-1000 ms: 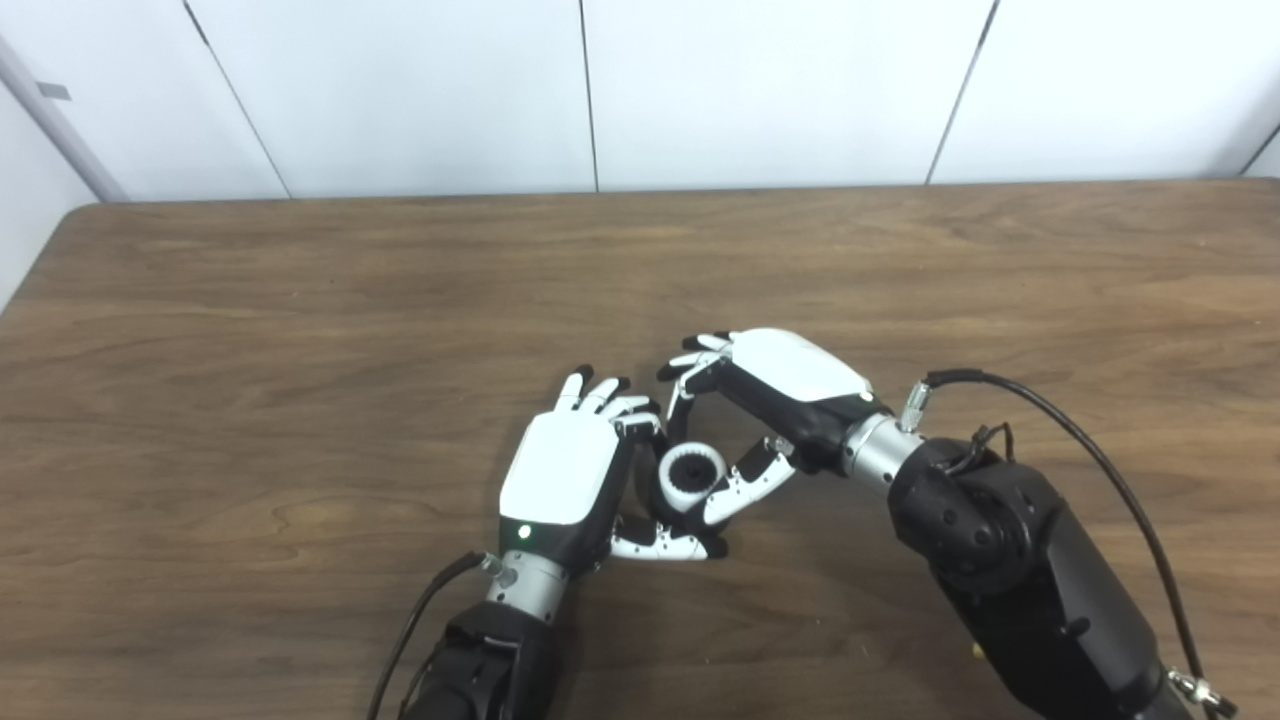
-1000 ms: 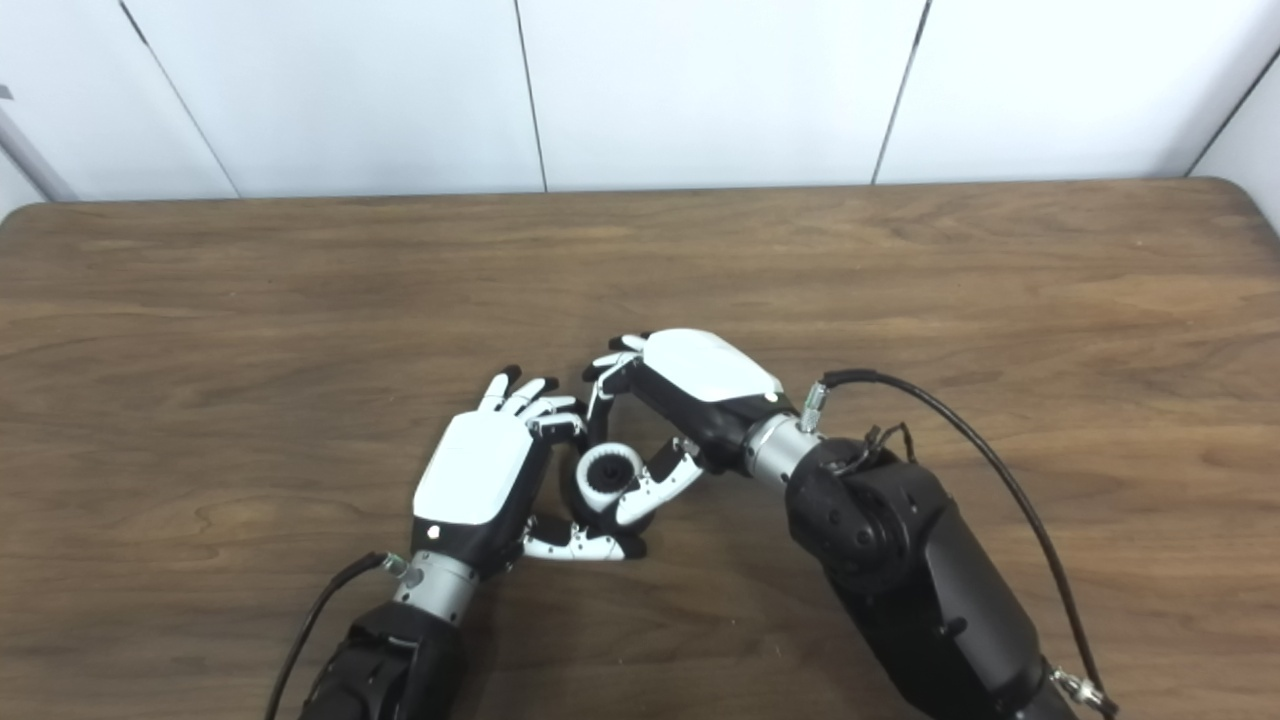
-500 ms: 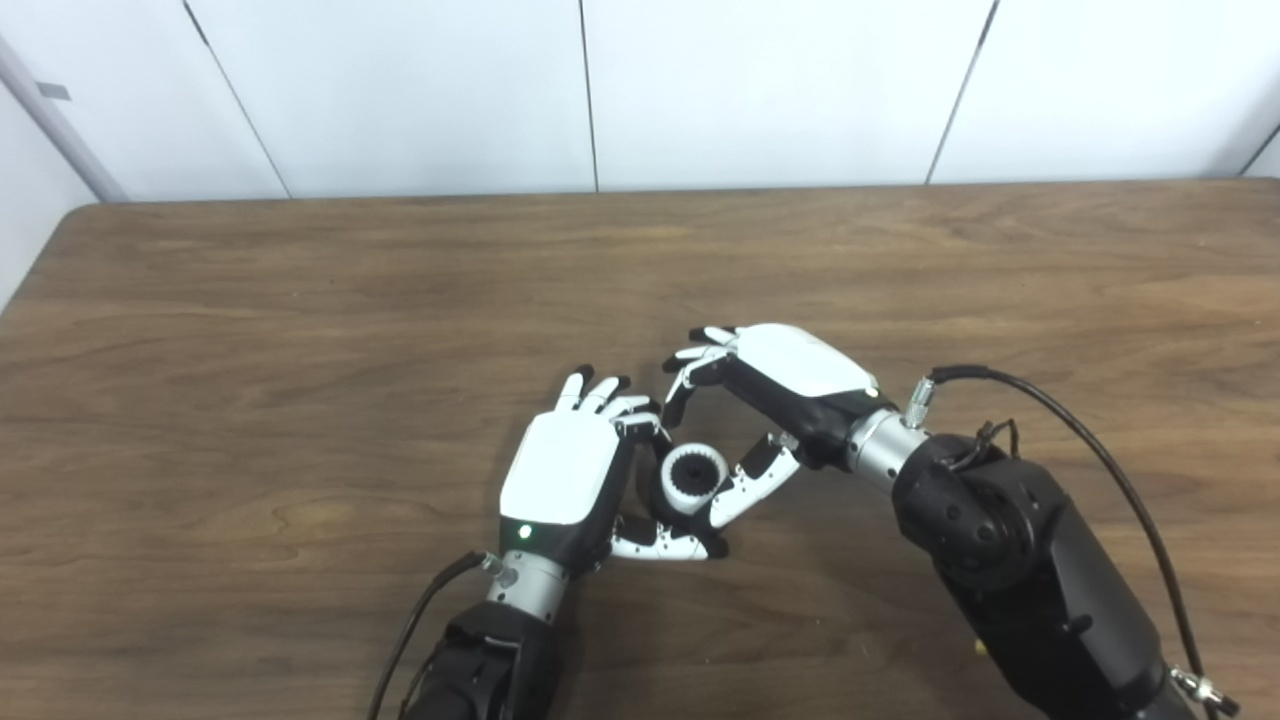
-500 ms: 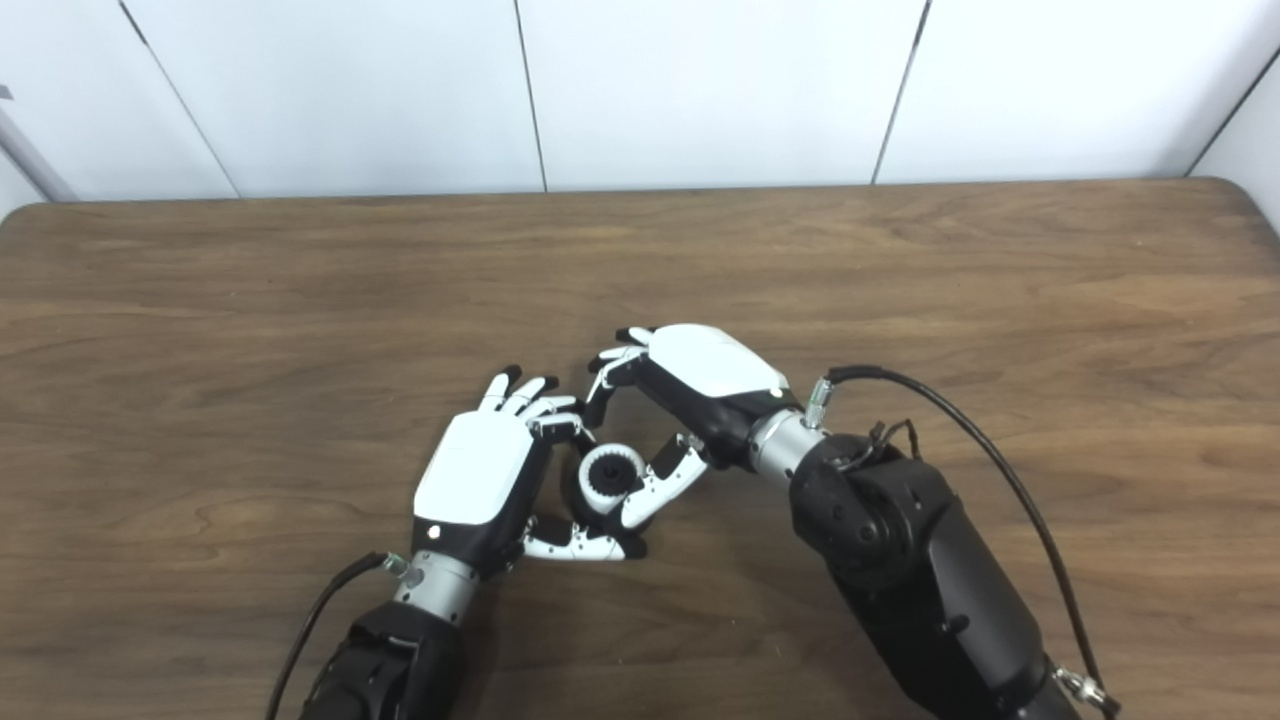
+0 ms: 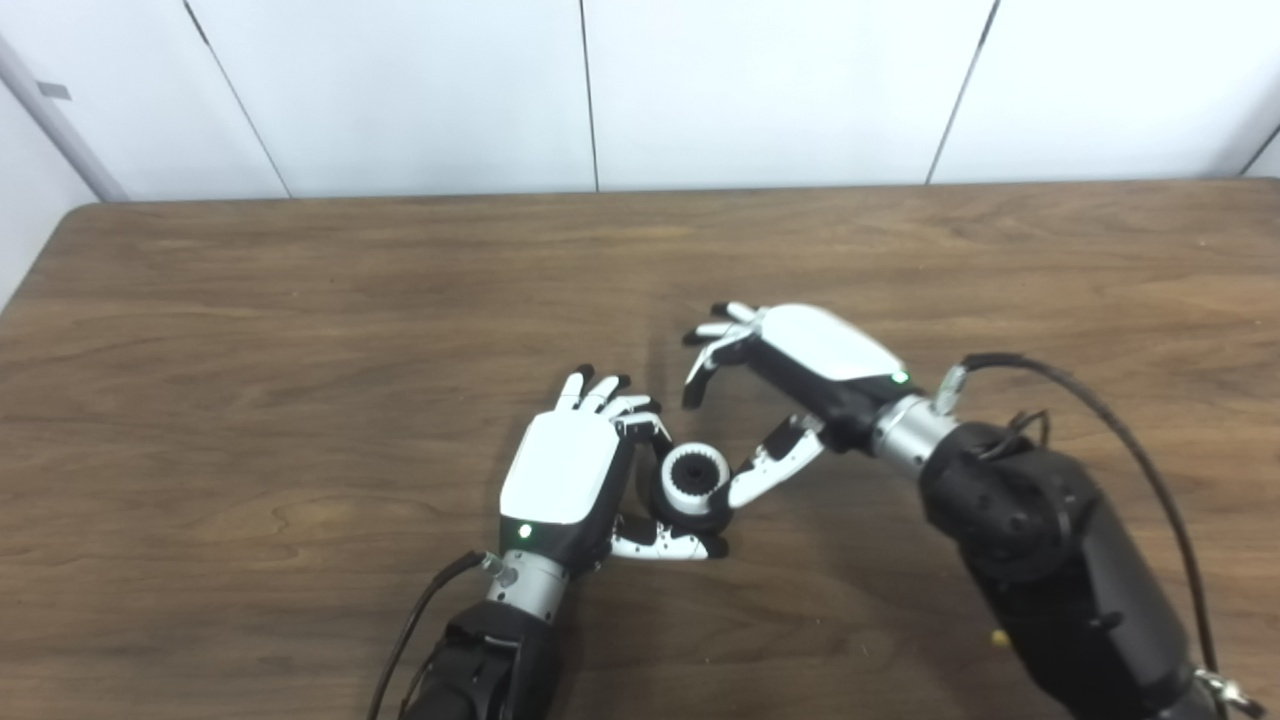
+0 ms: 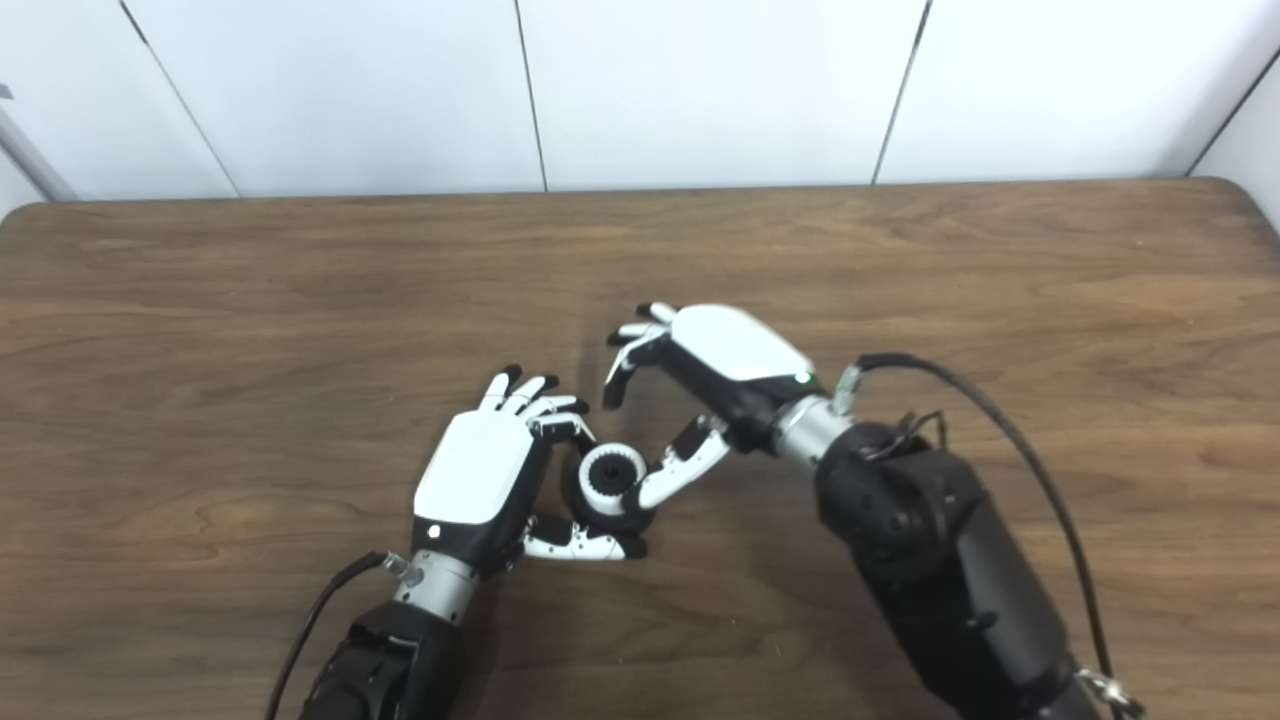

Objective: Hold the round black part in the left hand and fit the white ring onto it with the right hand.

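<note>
The left hand [image 5: 565,478] rested low on the wooden table [image 5: 250,330], its fingers and thumb curled around the round black part [image 5: 700,512], which sat near the table's front centre. The white ring [image 5: 694,477] was seated on top of the black part, its toothed bore facing up. Just beyond, the right hand [image 5: 800,375] held nothing, its fingers [image 5: 712,345] spread and arched above the table, its thumb tip just beside the ring; contact could not be determined
</note>
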